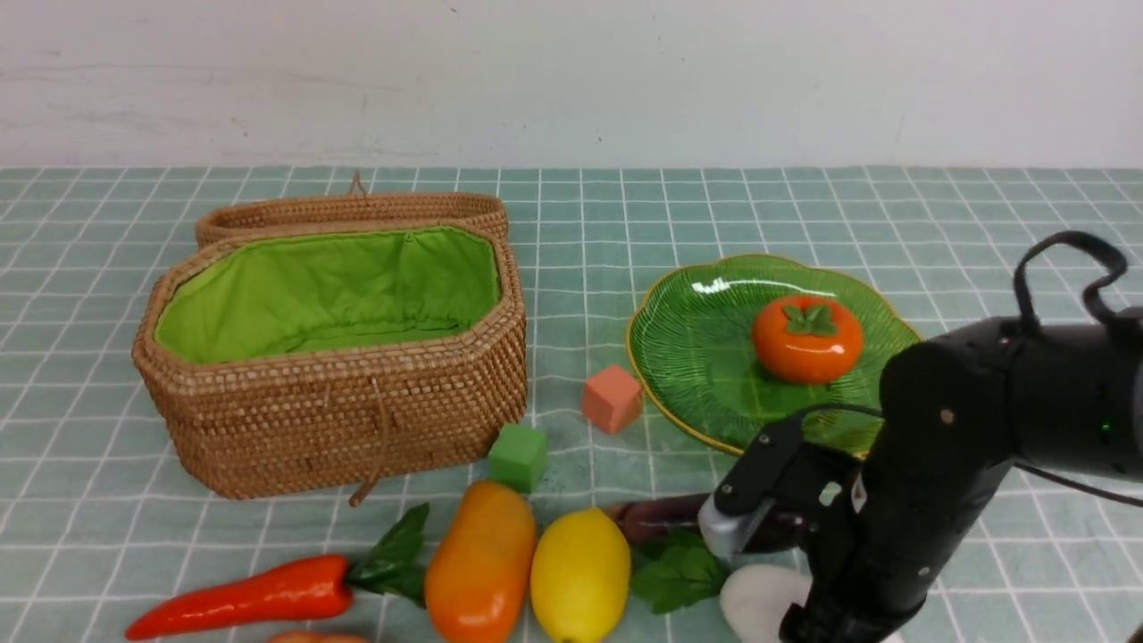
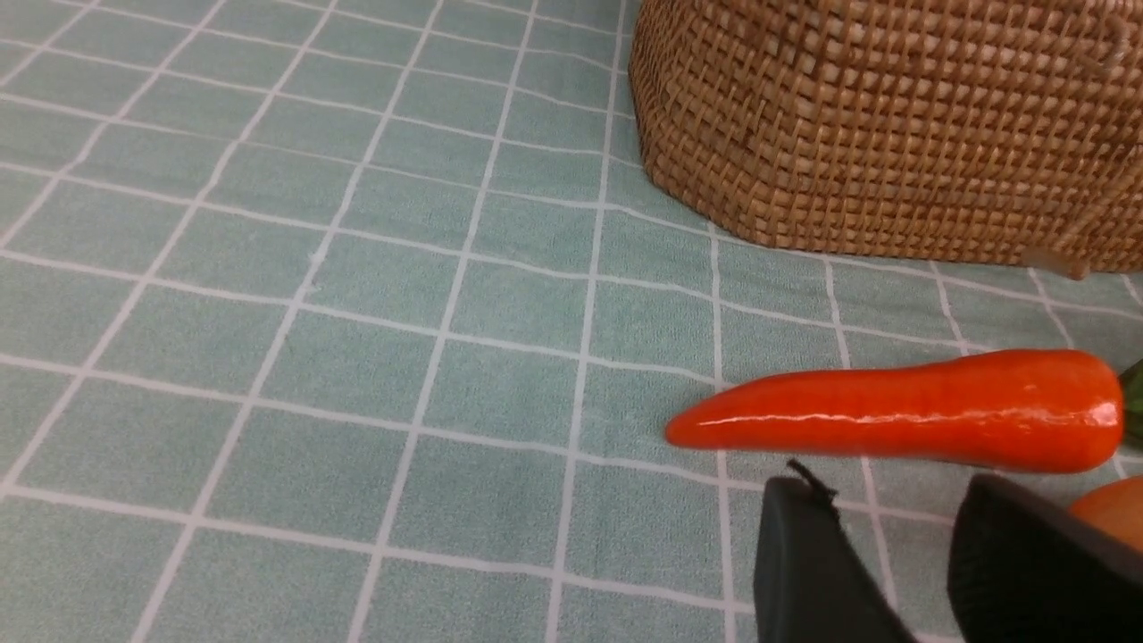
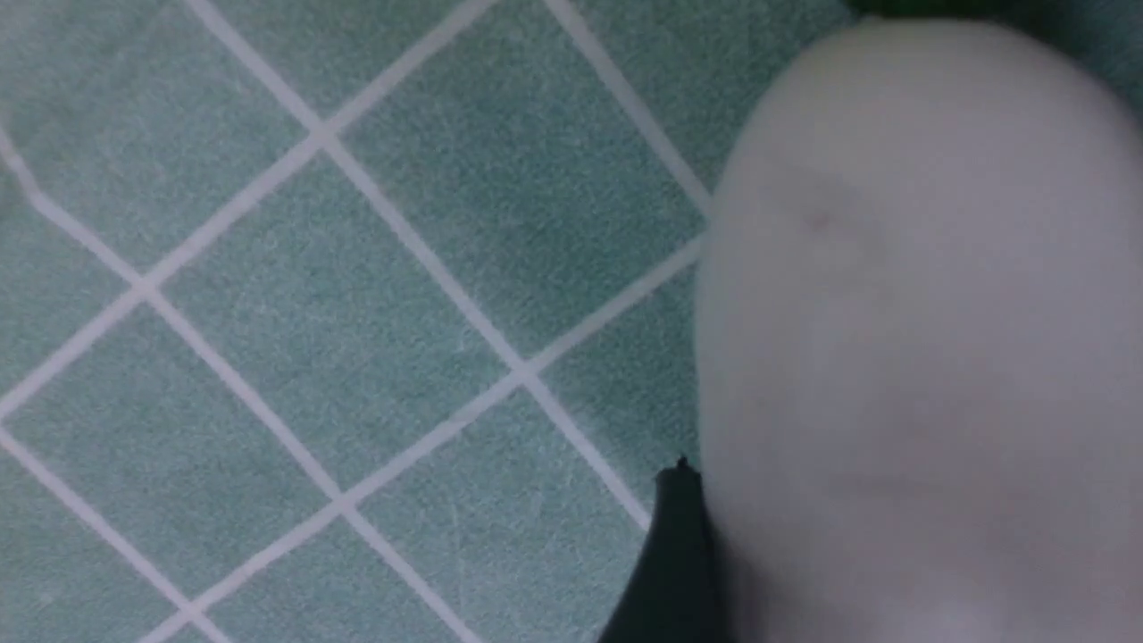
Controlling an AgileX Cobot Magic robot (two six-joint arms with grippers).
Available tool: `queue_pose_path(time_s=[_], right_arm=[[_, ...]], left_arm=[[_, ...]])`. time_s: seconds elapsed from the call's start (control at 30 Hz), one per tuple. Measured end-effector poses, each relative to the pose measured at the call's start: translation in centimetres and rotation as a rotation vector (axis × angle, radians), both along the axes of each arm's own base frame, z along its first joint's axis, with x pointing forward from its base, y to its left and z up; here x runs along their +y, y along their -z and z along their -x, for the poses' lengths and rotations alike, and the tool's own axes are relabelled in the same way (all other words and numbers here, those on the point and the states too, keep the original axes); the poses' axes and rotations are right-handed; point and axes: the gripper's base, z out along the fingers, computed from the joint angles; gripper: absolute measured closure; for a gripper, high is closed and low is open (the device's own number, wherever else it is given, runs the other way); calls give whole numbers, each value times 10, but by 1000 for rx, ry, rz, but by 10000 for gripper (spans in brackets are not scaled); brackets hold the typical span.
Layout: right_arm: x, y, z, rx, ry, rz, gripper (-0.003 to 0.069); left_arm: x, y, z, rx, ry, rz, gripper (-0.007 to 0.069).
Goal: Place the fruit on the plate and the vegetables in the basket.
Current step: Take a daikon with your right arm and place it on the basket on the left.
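Radish (image 1: 766, 598) lay beside the right gripper (image 1: 796, 620), likely for the basket (image 1: 357, 411); whether gripped, I couldn't tell. Left gripper (image 2: 884, 500) stood narrowly parted.

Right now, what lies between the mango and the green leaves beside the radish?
The yellow lemon, as the front view shows.

From where I stand, no writing, label, brand, number or sign can be read on anything here.
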Motion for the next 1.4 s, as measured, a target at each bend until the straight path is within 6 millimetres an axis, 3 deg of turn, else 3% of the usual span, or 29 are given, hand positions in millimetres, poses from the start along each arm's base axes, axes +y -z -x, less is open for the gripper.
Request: queue_pose_path(time_s=[0.1,0.2,0.33,0.4,0.43,0.47,0.5,0.57,0.7,0.77,0.83,1.03,1.27,1.4], right_arm=[[-1,-2,2,19,-8,8,125],[-2,-17,5,27,-19,6,125],[2,-67,5,-13,-50,-58,125],[8,-102,2,-54,-66,-117,125],[9,-106,1,-58,-66,-124,125],[14,-128,-4,-91,-68,-171,125],[16,-134,-6,-104,-69,-186,125],[33,-176,-26,-202,-70,-305,125],[65,-210,-66,-340,-83,-502,125],[75,-213,-78,-371,-85,-557,125],[95,-207,-105,-412,-71,-653,125],[136,-165,-149,-460,-76,-761,125],[165,-126,-162,-500,-59,-768,125],[166,-123,-163,-499,-56,-764,83]], left_arm=[[0,0,0,0,0,0,386],[0,0,0,0,0,0,386],[0,0,0,0,0,0,386],[0,0,0,0,0,0,386],[0,0,0,0,0,0,386],[0,0,0,0,0,0,386],[0,0,0,0,0,0,386],[0,0,0,0,0,0,386],[0,0,0,0,0,0,386],[0,0,0,0,0,0,386],[0,0,0,0,0,0,386],[0,0,0,0,0,0,386],[0,0,0,0,0,0,386],[0,0,0,0,0,0,386]])
